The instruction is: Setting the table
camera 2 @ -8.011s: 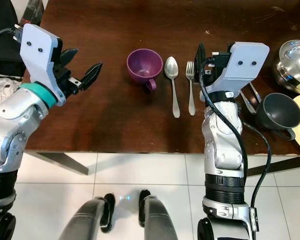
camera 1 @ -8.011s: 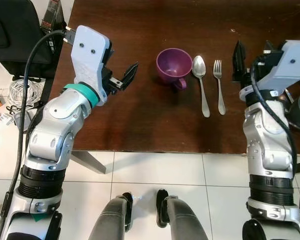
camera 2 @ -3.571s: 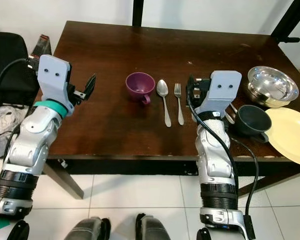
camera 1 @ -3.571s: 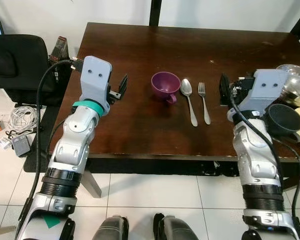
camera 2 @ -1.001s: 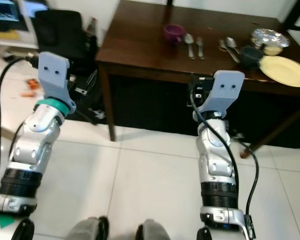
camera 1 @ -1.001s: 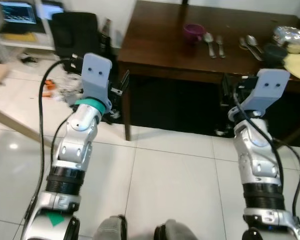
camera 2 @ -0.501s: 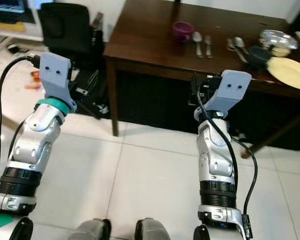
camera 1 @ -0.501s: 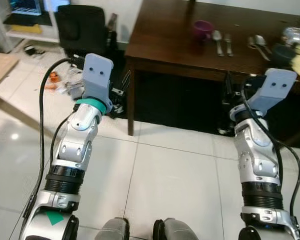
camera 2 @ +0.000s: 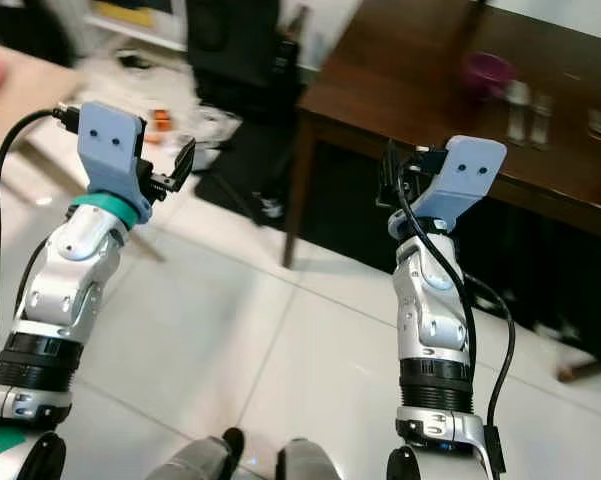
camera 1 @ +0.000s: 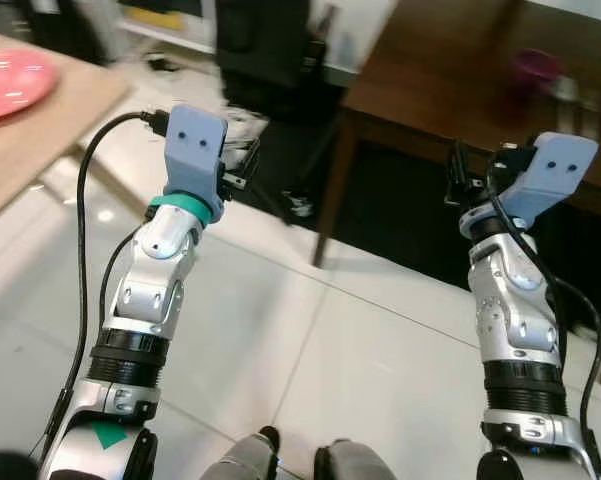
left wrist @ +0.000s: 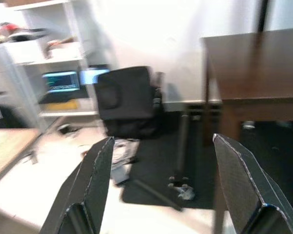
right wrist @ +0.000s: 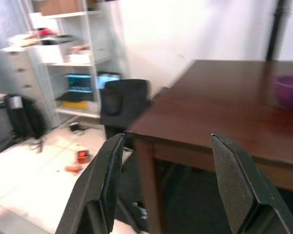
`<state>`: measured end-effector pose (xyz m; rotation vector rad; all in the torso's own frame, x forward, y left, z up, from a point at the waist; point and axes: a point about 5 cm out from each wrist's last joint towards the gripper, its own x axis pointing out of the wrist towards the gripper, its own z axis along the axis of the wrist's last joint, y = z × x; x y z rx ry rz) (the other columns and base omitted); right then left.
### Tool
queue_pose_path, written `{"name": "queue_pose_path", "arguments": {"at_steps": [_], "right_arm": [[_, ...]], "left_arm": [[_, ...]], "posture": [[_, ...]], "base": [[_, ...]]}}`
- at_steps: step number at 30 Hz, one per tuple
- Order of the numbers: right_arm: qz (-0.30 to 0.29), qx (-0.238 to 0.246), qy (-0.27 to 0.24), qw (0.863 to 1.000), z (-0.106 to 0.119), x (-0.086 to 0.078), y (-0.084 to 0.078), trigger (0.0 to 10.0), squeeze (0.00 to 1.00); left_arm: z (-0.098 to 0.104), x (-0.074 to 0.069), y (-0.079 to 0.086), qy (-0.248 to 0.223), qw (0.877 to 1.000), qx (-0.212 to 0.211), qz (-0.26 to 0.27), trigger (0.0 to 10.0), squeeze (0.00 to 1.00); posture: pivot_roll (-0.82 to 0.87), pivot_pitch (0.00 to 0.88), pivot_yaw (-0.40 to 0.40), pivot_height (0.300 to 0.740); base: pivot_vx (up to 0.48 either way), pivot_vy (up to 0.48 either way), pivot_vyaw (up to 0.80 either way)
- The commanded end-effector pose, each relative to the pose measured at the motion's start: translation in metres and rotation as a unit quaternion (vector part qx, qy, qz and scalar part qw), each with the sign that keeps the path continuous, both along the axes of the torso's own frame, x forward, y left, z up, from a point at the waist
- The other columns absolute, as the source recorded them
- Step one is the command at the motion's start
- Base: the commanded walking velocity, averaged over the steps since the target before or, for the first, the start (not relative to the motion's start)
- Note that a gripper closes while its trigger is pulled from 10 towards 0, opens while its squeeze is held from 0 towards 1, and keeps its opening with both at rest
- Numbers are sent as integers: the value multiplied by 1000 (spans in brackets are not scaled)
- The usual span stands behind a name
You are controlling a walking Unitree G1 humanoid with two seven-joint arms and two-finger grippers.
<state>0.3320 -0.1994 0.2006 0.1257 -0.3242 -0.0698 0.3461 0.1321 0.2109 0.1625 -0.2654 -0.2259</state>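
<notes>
A purple cup (camera 1: 535, 68) stands on the dark brown table (camera 1: 430, 70) at the upper right, and its rim also shows in the right wrist view (right wrist: 290, 90). A blurred spoon (camera 2: 519, 98) and fork (camera 2: 542, 104) lie beside it. A pink plate (camera 1: 10, 85) rests on a light wooden table (camera 1: 50, 140) at the far left. My left gripper (camera 1: 242, 165) is raised over the tiled floor, open and empty (left wrist: 163, 141). My right gripper (camera 1: 455, 175) hangs before the brown table's edge, also open and empty (right wrist: 166, 139).
A black office chair (left wrist: 124, 102) stands by the brown table's left corner, with cables and clutter on the floor (camera 2: 195, 125) around it. White shelves with a monitor (left wrist: 63, 80) line the wall behind. White floor tiles (camera 1: 310, 350) stretch between the two tables.
The whole view has swung left: the brown table slid to the upper right, and the wooden table with the pink plate came into view. Both arms hold the same pose.
</notes>
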Motion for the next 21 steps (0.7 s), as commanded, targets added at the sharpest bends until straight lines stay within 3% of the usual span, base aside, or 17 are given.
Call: {"name": "queue_pose_path", "arguments": {"at_steps": [1,21], "right_arm": [[-2,5,-3,1000,0,-1,-1,10000,0],[0,11,-6,1000,-2,-2,0,10000,0]], "left_arm": [[-6,0,2,11,1000,9,5,10000,0],[-4,2,5,10,1000,16,18,10000,0]], "posture": [[50,0,12,740],[56,0,20,740]], "base": [[0,0,800],[0,0,800]]}}
